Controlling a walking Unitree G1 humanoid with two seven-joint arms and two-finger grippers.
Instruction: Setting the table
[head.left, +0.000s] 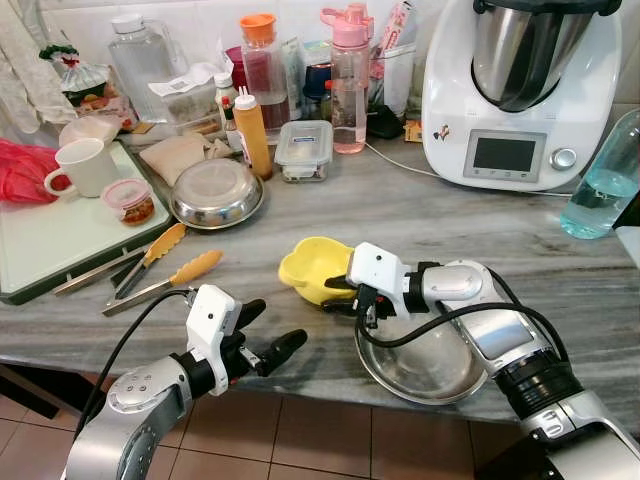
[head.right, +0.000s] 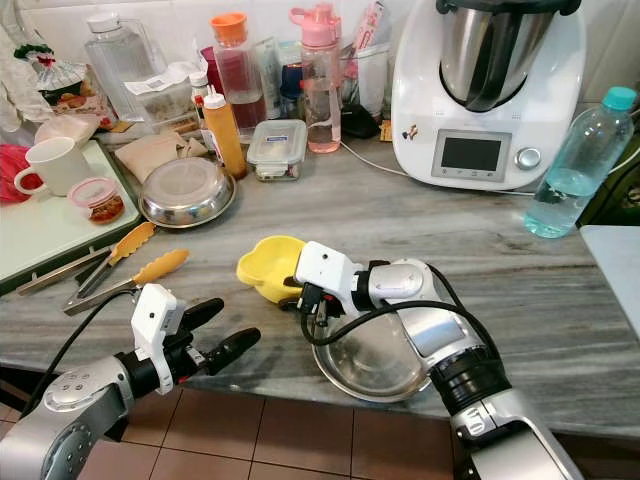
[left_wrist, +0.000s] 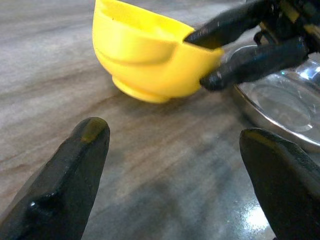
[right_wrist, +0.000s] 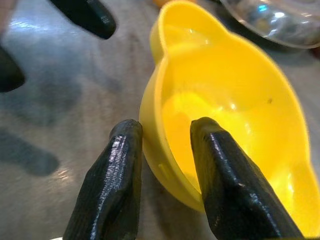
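Observation:
A yellow plastic bowl sits tilted on the grey marble counter, just left of an empty steel bowl near the front edge. My right gripper is shut on the yellow bowl's rim, one finger inside and one outside. Whether the bowl's base touches the counter or hangs just above it, I cannot tell. My left gripper is open at the counter's front edge, a short way left of the yellow bowl, with nothing between its fingers.
Yellow-tipped tongs lie left of the bowl beside a tray holding a mug. Another steel bowl, bottles and a lidded container stand behind. A kitchen machine and water bottle stand back right.

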